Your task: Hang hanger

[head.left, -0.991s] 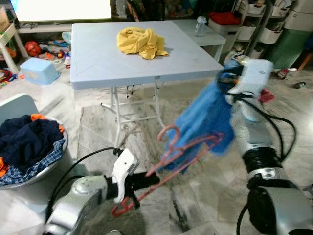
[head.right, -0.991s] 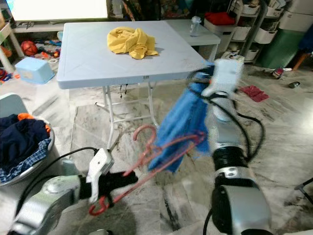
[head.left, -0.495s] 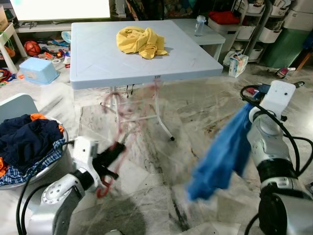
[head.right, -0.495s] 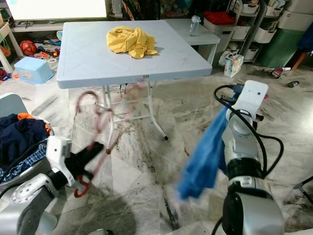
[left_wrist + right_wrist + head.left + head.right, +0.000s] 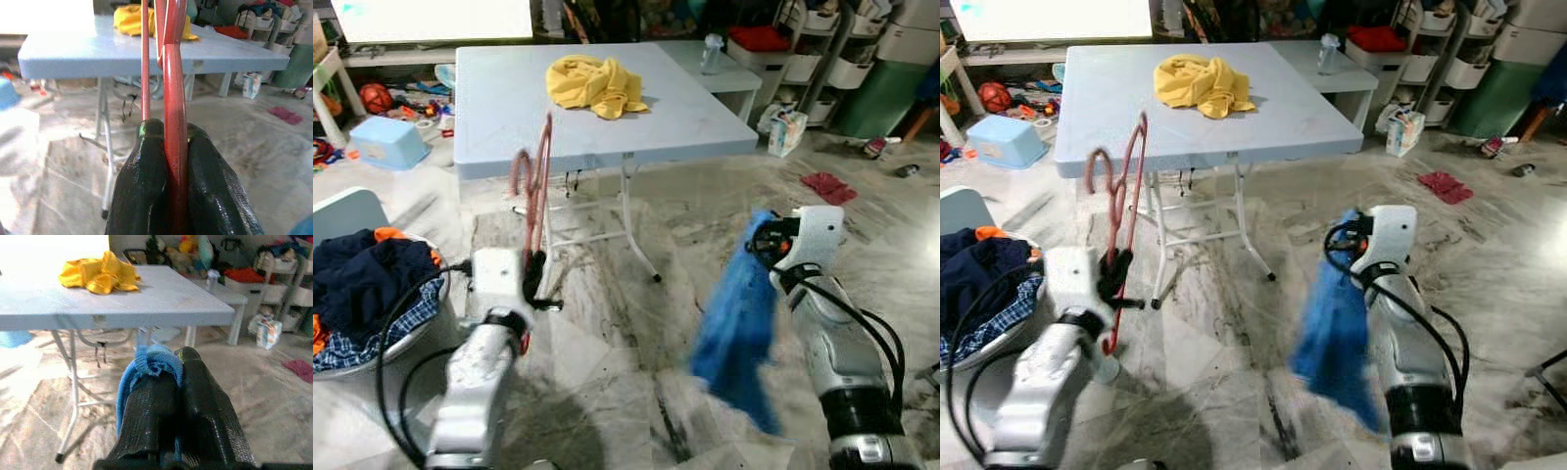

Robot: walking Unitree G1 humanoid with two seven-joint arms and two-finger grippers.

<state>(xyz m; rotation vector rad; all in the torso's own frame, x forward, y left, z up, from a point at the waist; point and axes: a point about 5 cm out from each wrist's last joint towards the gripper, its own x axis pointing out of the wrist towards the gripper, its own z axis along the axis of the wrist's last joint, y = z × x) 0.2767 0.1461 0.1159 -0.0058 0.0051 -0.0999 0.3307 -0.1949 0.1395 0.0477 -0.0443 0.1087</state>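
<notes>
My left gripper (image 5: 166, 147) pinches the red hanger (image 5: 536, 186) | right gripper (image 5: 171, 377) pinches the blue cloth (image 5: 736, 333) | cloth may slip off if I swing.

Blue cloth (image 5: 736, 323) motion-blurred.

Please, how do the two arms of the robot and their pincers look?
Both arms are silver-grey with white wrist housings and loose black cables. The left pincer and right pincer each have two long, glossy black fingers with rounded tips; the right arm has dark ribbed joint rings.
</notes>
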